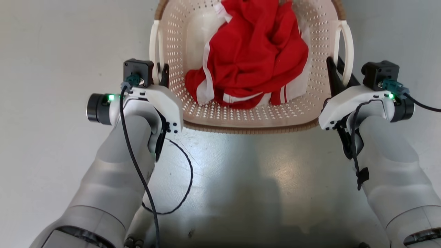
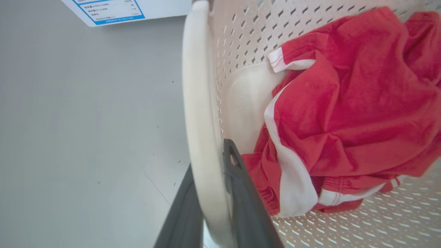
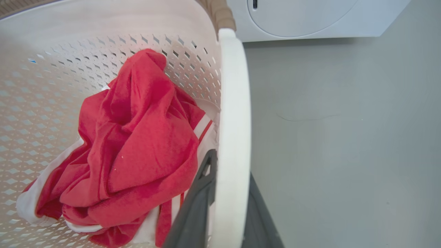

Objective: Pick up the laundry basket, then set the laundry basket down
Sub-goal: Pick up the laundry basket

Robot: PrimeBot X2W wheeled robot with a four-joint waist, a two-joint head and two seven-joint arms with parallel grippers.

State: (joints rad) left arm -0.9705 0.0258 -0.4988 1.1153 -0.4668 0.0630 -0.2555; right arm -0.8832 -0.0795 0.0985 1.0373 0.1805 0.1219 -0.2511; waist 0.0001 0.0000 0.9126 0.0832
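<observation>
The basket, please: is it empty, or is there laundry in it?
Not empty. A crumpled red garment with white trim lies inside the basket, covering part of its perforated floor.

perforated plastic laundry basket [image 1: 310, 31], woven-look rim; soft red cloth [image 1: 255, 51]; glossy floor [image 1: 241, 179].

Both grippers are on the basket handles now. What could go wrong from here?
1. Thin grips: the left gripper pinches the left handle, the right gripper the right handle. Uneven lifting could tilt the laundry basket or slip a handle free.
2. The red garment lies loose inside and could spill if tilted.
3. The slack black cable looping off the left forearm could snag.
</observation>
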